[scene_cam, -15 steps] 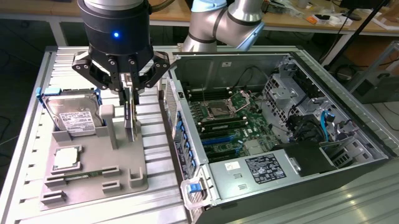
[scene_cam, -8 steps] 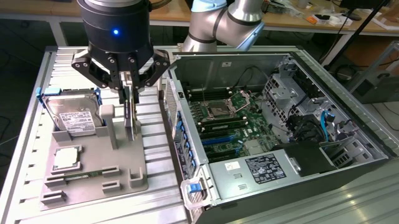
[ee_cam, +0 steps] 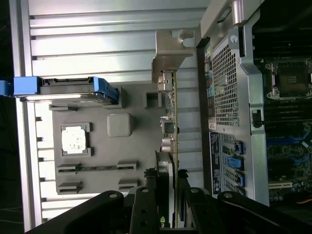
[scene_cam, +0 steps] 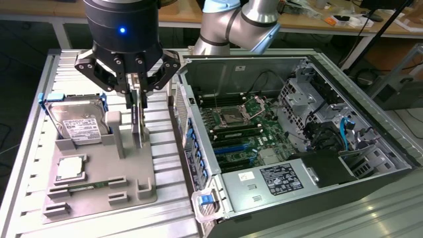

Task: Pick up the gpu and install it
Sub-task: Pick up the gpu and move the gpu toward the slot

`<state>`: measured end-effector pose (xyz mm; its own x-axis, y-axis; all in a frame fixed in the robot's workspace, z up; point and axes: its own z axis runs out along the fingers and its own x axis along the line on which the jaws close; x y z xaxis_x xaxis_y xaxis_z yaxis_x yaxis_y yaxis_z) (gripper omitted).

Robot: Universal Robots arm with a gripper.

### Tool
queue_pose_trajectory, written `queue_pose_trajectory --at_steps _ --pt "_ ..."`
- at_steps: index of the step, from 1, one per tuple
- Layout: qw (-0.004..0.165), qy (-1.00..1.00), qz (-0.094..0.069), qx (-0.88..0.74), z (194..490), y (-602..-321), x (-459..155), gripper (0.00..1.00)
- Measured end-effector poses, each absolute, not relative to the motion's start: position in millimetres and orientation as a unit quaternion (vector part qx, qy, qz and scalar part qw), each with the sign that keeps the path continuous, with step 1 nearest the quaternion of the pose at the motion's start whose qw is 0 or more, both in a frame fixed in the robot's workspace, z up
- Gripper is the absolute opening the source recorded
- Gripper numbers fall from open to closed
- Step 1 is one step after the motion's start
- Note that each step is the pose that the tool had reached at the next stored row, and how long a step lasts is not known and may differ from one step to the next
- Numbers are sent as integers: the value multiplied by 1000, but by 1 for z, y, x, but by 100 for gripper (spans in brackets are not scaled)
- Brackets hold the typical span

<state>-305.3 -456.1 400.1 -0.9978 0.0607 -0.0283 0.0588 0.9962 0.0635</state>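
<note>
Between the two fingers of the hand point(scene_cam: 135, 101), the gpu point(scene_cam: 138, 129) is clamped by its upper edge and stands upright on its thin side. Directly below the hand, a grey fixture point(scene_cam: 126, 198) lies on the ribbed worktop point(scene_cam: 175, 218). Beside the hand, toward the exterior view's left, a hard drive point(scene_cam: 76, 121) stands in a blue frame. On the hand's other side sits an open computer case point(scene_cam: 225, 64), its motherboard point(scene_cam: 244, 134) exposed.
</note>
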Motion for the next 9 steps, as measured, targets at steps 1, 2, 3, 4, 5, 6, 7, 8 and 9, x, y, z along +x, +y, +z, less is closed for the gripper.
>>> queue_pose_trajectory --at_steps 1,2,3,4,5,6,7,8,9 --pt "15 999 31 30 401 -456 -305 27" --pt "15 999 31 30 401 -456 -305 27" --pt "15 999 31 30 401 -456 -305 27" --pt "15 999 31 30 402 -456 -305 27" --pt "15 999 31 30 402 -456 -305 27" --pt "15 999 31 30 402 -456 -305 27" --pt "15 999 31 30 403 -456 -305 27" --pt "15 999 31 30 404 -456 -305 27" --pt "15 999 31 30 404 -456 -305 27"
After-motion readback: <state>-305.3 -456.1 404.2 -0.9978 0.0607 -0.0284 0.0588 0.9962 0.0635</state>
